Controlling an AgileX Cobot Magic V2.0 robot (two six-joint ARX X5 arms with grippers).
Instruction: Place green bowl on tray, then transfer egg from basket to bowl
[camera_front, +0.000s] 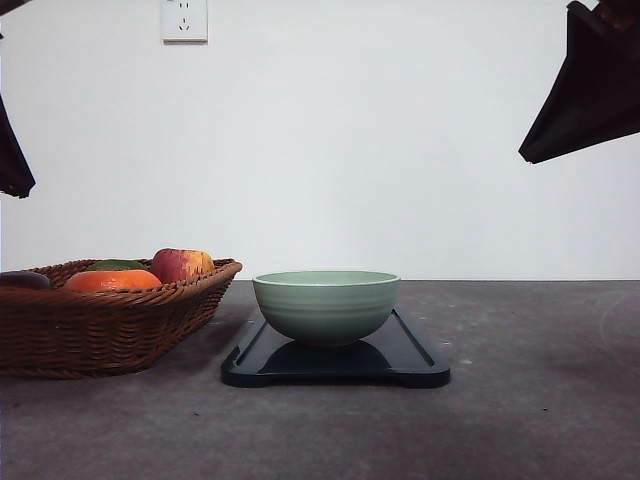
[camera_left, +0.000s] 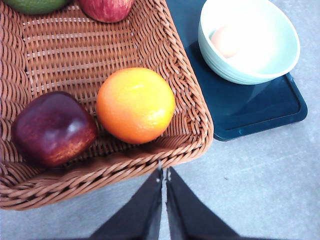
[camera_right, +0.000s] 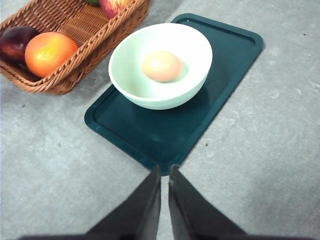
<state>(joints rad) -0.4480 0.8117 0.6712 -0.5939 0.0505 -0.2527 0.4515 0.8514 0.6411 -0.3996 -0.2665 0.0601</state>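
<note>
The green bowl (camera_front: 326, 305) stands on the black tray (camera_front: 415, 358) at the table's middle. Inside the bowl (camera_right: 160, 65) lies a pale tan egg (camera_right: 161, 66), also visible in the left wrist view as the egg (camera_left: 225, 41) in the bowl (camera_left: 248, 42). The wicker basket (camera_front: 100, 320) sits to the tray's left. My left gripper (camera_left: 164, 172) is shut and empty, high above the basket's near rim (camera_left: 165, 155). My right gripper (camera_right: 165, 170) is shut and empty, raised to the right of the tray.
In the basket (camera_left: 65, 45) lie an orange (camera_left: 135, 105), a dark red apple (camera_left: 52, 127), a red apple (camera_left: 105, 9) and a green fruit (camera_left: 35, 5). Both arms hang high at the upper corners, the left (camera_front: 12, 150) and the right (camera_front: 590, 90). A wall socket (camera_front: 184, 20) sits behind.
</note>
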